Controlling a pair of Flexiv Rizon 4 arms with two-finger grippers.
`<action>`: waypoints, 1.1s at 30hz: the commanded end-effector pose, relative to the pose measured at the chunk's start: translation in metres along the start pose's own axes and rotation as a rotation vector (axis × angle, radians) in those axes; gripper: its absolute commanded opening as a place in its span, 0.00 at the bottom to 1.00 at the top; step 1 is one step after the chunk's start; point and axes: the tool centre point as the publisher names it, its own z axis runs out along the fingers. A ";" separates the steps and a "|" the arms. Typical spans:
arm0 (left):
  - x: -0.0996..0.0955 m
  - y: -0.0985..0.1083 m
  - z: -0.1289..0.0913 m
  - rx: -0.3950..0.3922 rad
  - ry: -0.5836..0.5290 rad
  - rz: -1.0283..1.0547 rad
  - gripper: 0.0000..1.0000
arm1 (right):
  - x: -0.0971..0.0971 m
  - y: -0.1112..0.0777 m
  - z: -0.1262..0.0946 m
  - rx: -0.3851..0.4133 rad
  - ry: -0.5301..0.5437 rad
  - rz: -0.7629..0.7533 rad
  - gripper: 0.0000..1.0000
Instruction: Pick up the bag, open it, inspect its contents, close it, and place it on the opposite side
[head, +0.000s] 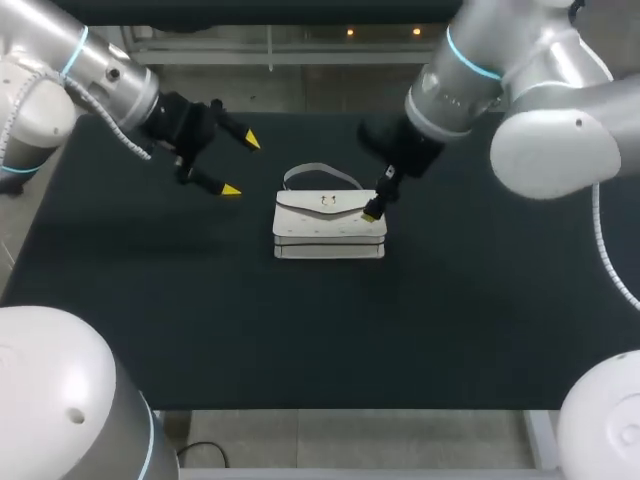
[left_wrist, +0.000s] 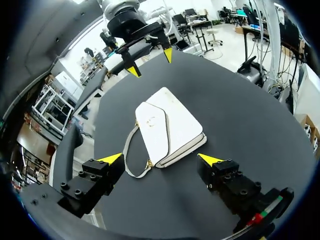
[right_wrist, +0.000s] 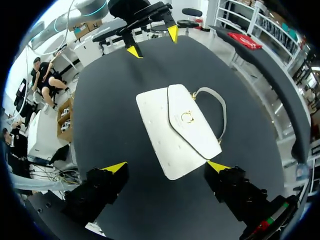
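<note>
A white flap bag (head: 330, 228) with a gold clasp and a pale strap (head: 320, 172) lies flat and shut in the middle of the black table (head: 480, 320). My right gripper (head: 380, 195) hangs open over the bag's right end. In the right wrist view its open gripper (right_wrist: 167, 166) has yellow tips on either side of the bag (right_wrist: 175, 130), with the near end between them. My left gripper (head: 240, 165) is open in the air, left of the bag and apart from it. From the left wrist, the bag (left_wrist: 167, 127) lies just ahead of that open gripper (left_wrist: 161, 159).
Each wrist view shows my other arm's gripper beyond the bag: the right gripper (left_wrist: 150, 62) and the left gripper (right_wrist: 153, 42). Bare black tabletop surrounds the bag on all sides.
</note>
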 end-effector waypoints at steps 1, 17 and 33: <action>0.005 -0.001 0.007 0.026 -0.100 0.005 1.00 | 0.006 -0.007 0.005 -0.070 -0.206 -0.043 1.00; 0.005 -0.006 0.011 0.076 -0.082 0.073 1.00 | 0.007 -0.007 0.009 -0.068 -0.275 -0.131 1.00; -0.002 -0.012 0.025 0.092 -0.032 0.137 1.00 | -0.003 -0.014 0.047 -0.017 -0.431 -0.286 1.00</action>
